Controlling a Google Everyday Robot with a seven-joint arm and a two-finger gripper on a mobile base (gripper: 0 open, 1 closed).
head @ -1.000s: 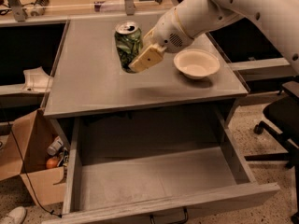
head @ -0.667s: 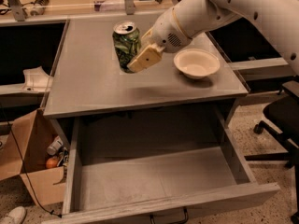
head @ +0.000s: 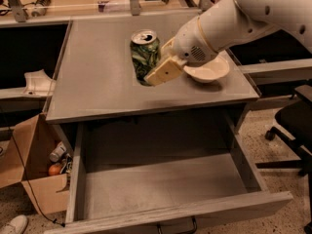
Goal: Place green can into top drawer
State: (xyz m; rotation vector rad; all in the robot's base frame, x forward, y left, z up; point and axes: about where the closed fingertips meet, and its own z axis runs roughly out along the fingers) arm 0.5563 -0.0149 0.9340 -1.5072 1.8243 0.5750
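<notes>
Green can (head: pixel 144 54) is clamped in the gripper (head: pixel 152 65) over the tabletop (head: pixel 97 84).
An upright mottled green label and silver tabbed top are shown.

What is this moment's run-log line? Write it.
gripper: shut on green aluminium drink can, over grey tabletop | wide grey wood-grain top drawer: open, empty | cream bowl: on tabletop

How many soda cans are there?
1. The green can is at the tabletop, gripped by the gripper, beside the bowl. The open top drawer holds none. Others could hide in the floor box.
</notes>
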